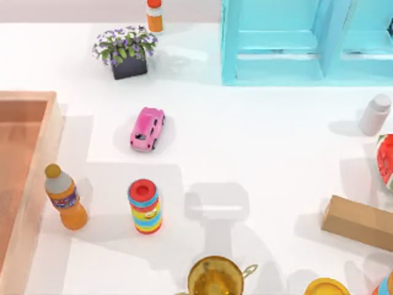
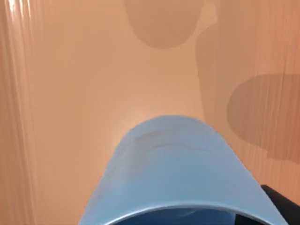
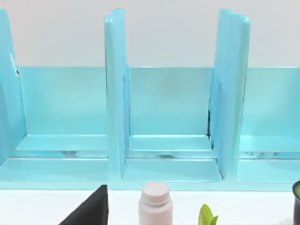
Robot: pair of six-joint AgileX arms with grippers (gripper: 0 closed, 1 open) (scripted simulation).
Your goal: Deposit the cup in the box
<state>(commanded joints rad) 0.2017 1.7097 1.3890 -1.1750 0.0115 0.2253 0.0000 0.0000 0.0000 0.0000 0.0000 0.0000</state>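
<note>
Seen from the left wrist: blue cup [image 2: 171, 176] close under the camera, over the salmon floor of the box [image 2: 70, 93]. Left tool mostly hidden, opening not possible to tell. Cup rim cut off at frame edge.

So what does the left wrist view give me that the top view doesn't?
Left wrist view alone: the cup, blue, close to the camera, above the box's salmon-orange floor, with shadows on that floor. Top view alone: the pink toy car, the orange drink bottle, the striped can, the flower pot, the turquoise cabinet and the golden vessel. Both share the box, at the table's left edge in the top view.
</note>
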